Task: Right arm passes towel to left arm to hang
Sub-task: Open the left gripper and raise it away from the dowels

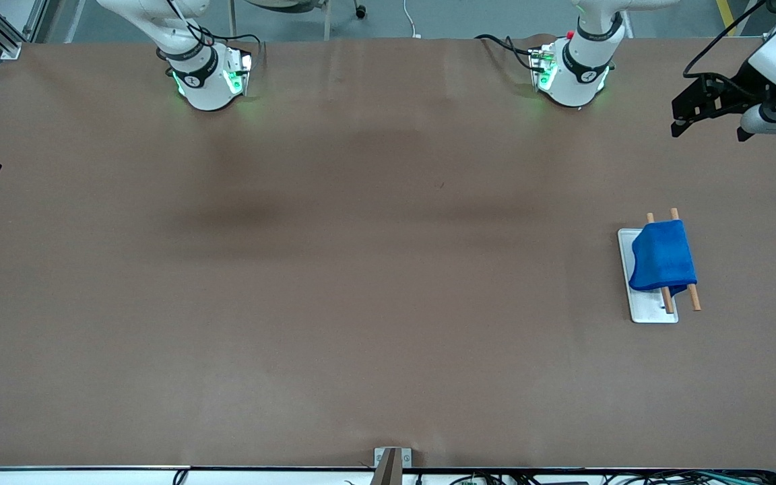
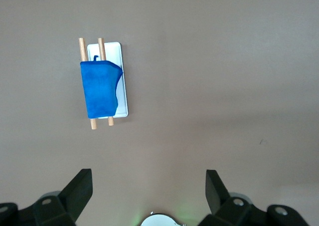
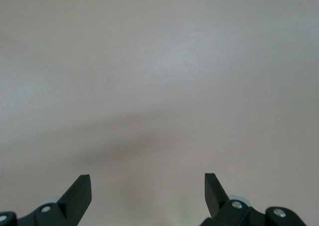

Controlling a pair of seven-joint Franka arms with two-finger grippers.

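Note:
The bright blue towel [image 1: 663, 256] hangs draped over two wooden rods [image 1: 694, 296] of a small rack with a white base [image 1: 651, 310], toward the left arm's end of the table. It also shows in the left wrist view [image 2: 99, 89], its little loop at one corner. My left gripper [image 1: 710, 128] is open and empty, held high over the table at the left arm's end, apart from the towel; its own view [image 2: 148, 178] shows the jaws wide apart. My right gripper [image 3: 148, 183] is open and empty over bare table.
The brown table [image 1: 361, 269] is bare apart from the rack. The right arm's base [image 1: 206, 81] and the left arm's base [image 1: 573, 74] stand along the table's farthest edge. A small bracket [image 1: 391, 461] sits at the nearest edge.

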